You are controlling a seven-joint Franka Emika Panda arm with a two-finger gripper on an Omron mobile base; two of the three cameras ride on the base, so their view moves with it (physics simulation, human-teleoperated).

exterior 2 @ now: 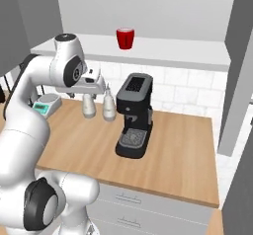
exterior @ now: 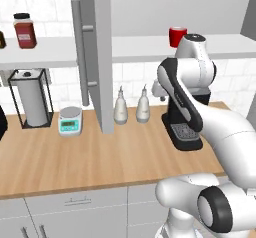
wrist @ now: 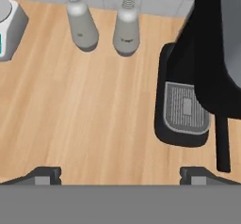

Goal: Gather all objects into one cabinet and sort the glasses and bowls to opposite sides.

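- Gripper: jaws spread wide, holding nothing. In the hand view both dark fingertips sit far apart at the bottom edge, bare wooden counter between them.
- The hand is held above the counter, looking down on it, to the left of the coffee machine as the right base view shows it.
- Small red cup: upright on the white shelf board of the wall cabinet, above the coffee machine and alone on that stretch of board. Pale grey back wall behind it. In the left base view the cup is partly hidden behind the arm's upper joint.
- Black coffee machine: on the counter, drip tray facing out. The hand view shows that tray right of centre.
- Two pale grey dispenser bottles: side by side at the tiled back wall, just left of the coffee machine.
- Small white kitchen scale: on the counter further left, beyond a grey door panel that hangs open.
- Paper towel roll in a black wire holder: left of the scale.
- Red-brown jar with black lid: on the left shelf section, well apart from the red cup.
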